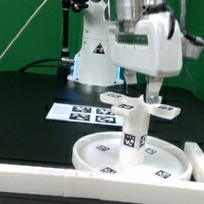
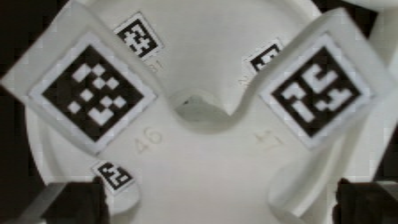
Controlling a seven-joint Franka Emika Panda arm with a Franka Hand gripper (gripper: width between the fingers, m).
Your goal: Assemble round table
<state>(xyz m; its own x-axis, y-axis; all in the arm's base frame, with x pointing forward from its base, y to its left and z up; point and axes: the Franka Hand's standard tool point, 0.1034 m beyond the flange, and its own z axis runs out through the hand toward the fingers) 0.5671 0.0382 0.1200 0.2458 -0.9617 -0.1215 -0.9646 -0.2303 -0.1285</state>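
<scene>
Open fingers (image 1: 151, 94) around glossy white cross-shaped foot (image 1: 140, 103) atop cylinder leg (image 1: 134, 136), rimmed disc (image 1: 96, 150).

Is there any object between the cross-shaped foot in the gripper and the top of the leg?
Nothing visible. The cross-shaped foot sits directly on top of the leg, which stands upright in the round disc. The gripper is right at the foot; its fingers are open.

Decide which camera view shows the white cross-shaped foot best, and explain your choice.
The wrist view: the white plastic cross-shaped foot fills the picture, its arms and square tags sharp. In the exterior view the foot is small, sits on top of the short white cylinder leg, and is partly hidden by the tool.
</scene>
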